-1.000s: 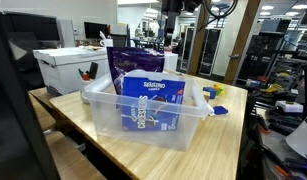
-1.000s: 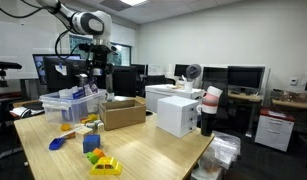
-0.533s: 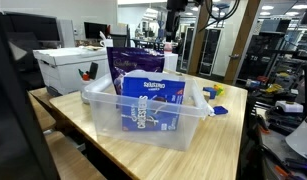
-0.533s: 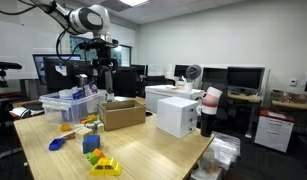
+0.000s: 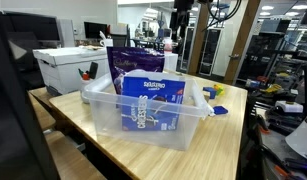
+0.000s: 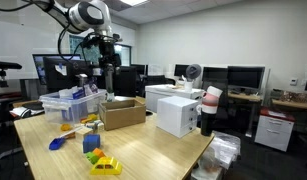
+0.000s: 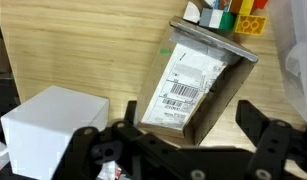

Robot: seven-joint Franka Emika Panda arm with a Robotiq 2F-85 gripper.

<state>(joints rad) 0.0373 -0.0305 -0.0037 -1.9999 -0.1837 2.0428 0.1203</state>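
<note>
While we hang high over the table point(image 7: 83, 50), claw point(image 7: 173, 135): jaws spread as wide as they go, holding nothing, touching nothing.
Box point(image 7: 221, 95): brown cardboard, on the table straight below the claw and well clear of it; it seems open at the top.
Label point(image 7: 186, 85): printed sticker on the box, facing up at us.
Neighbours: white box point(image 7: 53, 120) just beside it; coloured blocks point(image 7: 228, 15) near its far end; clear bin point(image 6: 65, 100) further along.
Weight: we judge it light; we cannot tell the contents.
Stiffness: we expect the card walls to bow under a hard squeeze; not fragile.
Surface: matt card, fair grip; the label is likely slicker.
Hold: we judge a wall's top edge best, one finger inside and one outside, near a corner where the card is stiffest. We cannot tell whether the jaws would span the whole box.
</note>
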